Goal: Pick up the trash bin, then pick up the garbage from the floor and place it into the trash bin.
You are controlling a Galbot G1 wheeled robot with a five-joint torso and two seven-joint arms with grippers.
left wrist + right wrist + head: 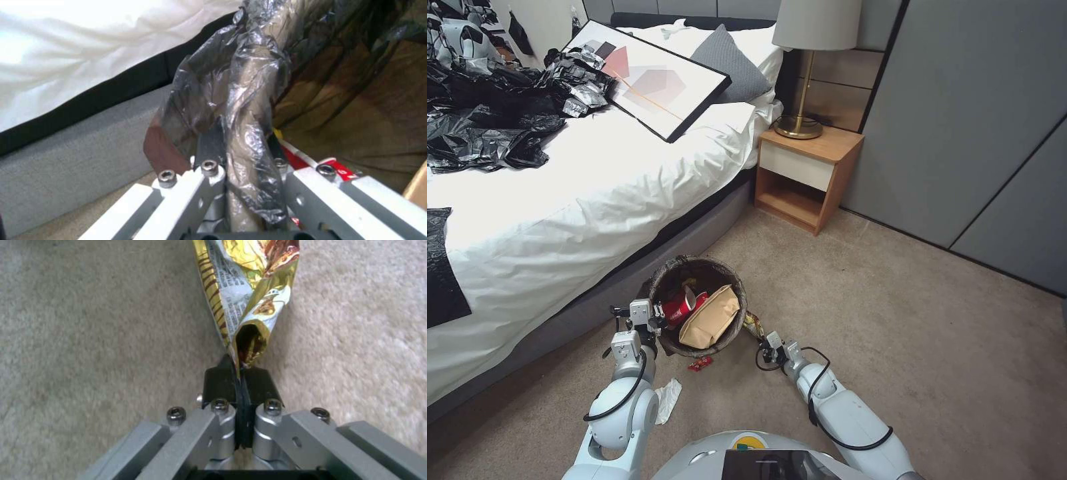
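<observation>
Beside the bed [560,220], left gripper [657,313] jaws clamp the trash bin [660,280] rim; right gripper [764,341] jaws pinch a gold wrapper [249,290].

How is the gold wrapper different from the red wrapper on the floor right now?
The gold wrapper is pinched in the right gripper, still on the carpet; the red wrapper lies loose on the carpet by the bin. The gold wrapper looks longer, the red wrapper small and crumpled. Both are outside the bin, which the left gripper holds by its rim.
</observation>
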